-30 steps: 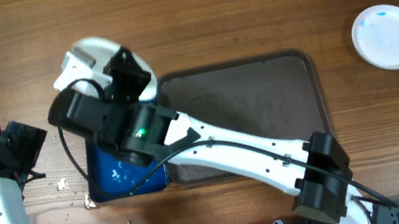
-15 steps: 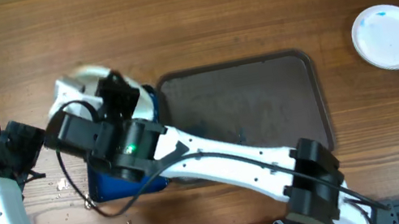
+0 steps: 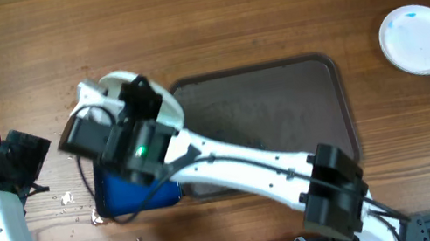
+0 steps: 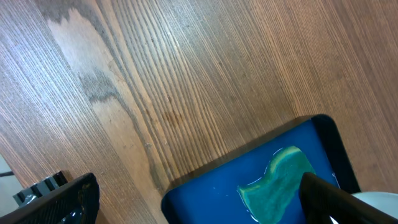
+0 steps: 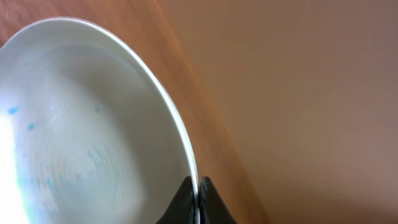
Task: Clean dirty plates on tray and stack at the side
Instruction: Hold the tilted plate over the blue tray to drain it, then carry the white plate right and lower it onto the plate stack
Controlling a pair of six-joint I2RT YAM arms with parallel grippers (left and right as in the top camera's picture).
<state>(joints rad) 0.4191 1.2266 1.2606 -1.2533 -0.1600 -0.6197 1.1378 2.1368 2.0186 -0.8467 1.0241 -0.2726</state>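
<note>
The right claw pinches 1 plate by its rim at the far end of the blue tray, beside the grey tray. The left claw gapes empty. Hold it level, lower slowly, release once flat.

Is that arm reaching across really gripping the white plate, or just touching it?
Gripping. The wrist view shows the right fingers shut on the rim of the plate, one either side of its edge.
</note>
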